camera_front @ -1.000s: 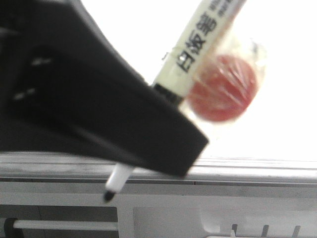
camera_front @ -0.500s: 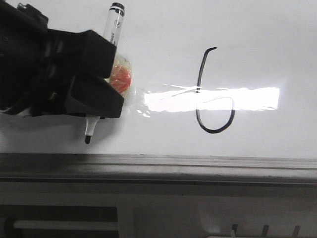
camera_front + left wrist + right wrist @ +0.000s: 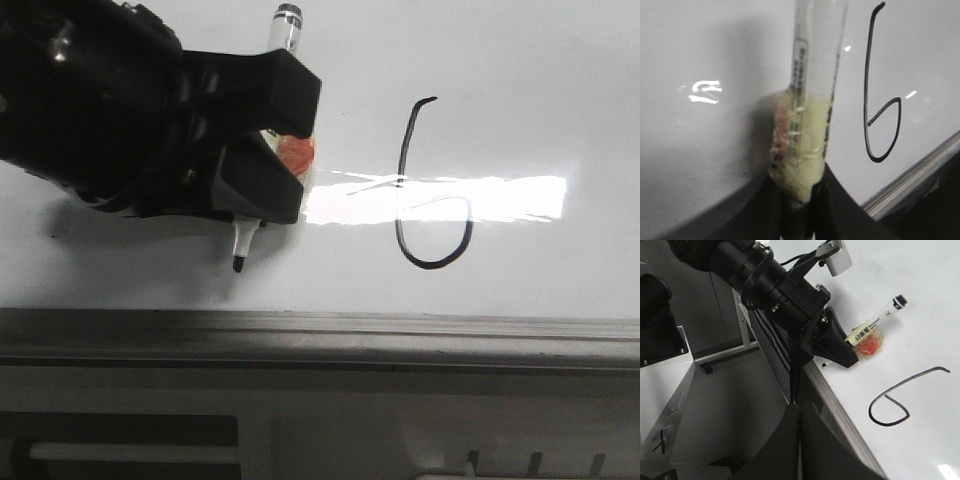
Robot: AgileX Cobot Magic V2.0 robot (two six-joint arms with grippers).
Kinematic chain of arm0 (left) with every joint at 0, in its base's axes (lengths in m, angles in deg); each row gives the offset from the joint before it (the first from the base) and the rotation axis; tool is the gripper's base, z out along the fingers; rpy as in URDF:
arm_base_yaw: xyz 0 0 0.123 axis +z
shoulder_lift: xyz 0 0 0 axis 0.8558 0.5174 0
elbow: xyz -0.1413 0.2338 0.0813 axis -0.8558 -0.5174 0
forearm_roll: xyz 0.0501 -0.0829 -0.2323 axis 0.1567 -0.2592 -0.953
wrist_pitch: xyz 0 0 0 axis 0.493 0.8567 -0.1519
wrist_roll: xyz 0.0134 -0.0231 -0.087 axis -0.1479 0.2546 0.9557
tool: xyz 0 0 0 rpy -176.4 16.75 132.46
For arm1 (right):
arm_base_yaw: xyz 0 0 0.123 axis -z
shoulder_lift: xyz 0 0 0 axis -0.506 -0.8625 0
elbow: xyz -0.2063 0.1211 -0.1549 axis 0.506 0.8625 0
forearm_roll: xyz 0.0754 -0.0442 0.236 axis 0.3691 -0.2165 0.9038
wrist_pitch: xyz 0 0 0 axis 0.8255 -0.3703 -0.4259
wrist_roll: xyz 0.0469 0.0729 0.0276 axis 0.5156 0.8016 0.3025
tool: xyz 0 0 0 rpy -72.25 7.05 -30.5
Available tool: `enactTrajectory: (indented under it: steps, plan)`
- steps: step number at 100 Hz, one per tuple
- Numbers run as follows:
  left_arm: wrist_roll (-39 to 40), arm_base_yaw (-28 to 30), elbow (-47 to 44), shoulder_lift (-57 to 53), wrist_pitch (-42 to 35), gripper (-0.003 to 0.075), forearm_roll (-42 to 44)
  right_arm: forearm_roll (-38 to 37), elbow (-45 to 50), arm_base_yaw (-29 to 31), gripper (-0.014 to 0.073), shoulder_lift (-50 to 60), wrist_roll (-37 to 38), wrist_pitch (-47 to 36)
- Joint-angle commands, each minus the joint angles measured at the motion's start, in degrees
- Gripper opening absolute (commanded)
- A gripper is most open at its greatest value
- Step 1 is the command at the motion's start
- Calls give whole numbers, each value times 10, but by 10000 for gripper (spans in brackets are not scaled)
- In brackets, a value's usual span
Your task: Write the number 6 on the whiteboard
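The number 6 [image 3: 432, 185] stands complete on the whiteboard [image 3: 560, 80], beside my left jaws [image 3: 262, 195]. These remain clenched on the marker [image 3: 243, 245], have shifted nearer the numeral, tip apparently lifted. Writing appears finished. Right jaws: closed, empty.

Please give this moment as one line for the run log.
left gripper: shut on marker | number 6: drawn on whiteboard | right gripper: shut, holding nothing
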Motion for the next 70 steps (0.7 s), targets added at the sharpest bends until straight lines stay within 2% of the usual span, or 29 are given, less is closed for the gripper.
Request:
enactTrajectory:
  steps: [1, 53, 62, 70]
  plan:
    - [3, 6, 7, 15, -78, -19, -2, -13, -15, 0, -61, 1, 5, -37]
    - [3, 6, 7, 16, -117, -15, -2, -20, -15, 0, -61, 1, 5, -47]
    - [3, 6, 7, 16, -120, 35, -2, -20, -15, 0, -61, 1, 5, -49]
    - [3, 6, 7, 16, -128, 137, -2, -21, -15, 0, -61, 1, 5, -50]
